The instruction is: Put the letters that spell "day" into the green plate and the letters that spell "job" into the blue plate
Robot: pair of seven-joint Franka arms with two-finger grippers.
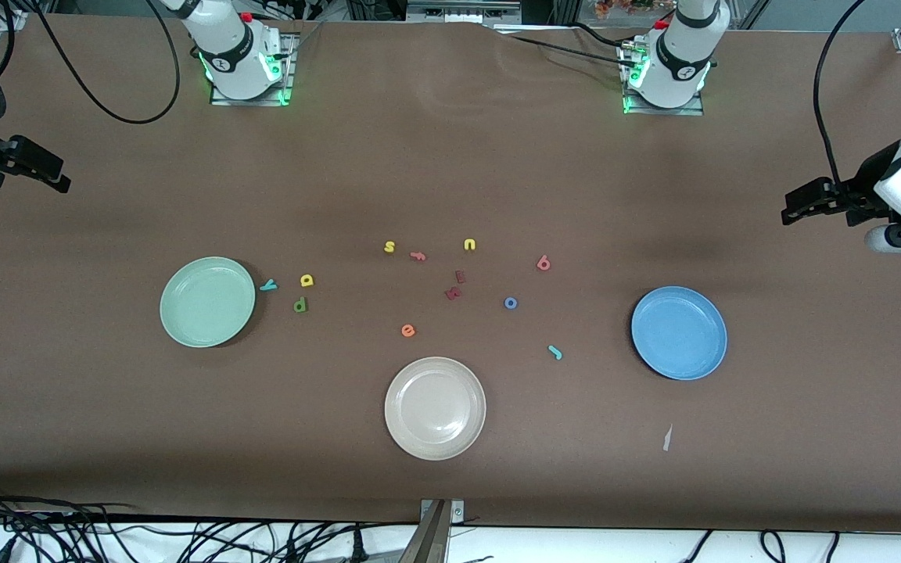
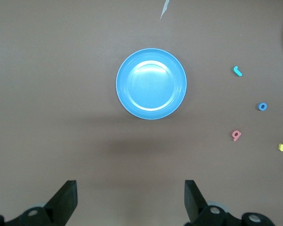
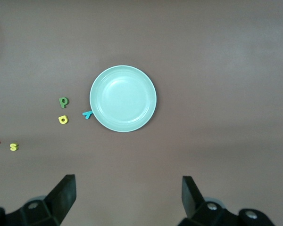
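You have both grippers up with jaws wide, holding nothing: left gripper at right edge, right gripper at left edge. The green plate sits mid-left beside the teal y, yellow a and green d. The blue plate sits mid-right; the salmon b, blue o and teal j lie near centre.

Both dark red letters near the table's middle are too small to read.

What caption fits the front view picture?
Green plate, blue plate and beige plate all empty, letters scattered between, both open grippers waiting.
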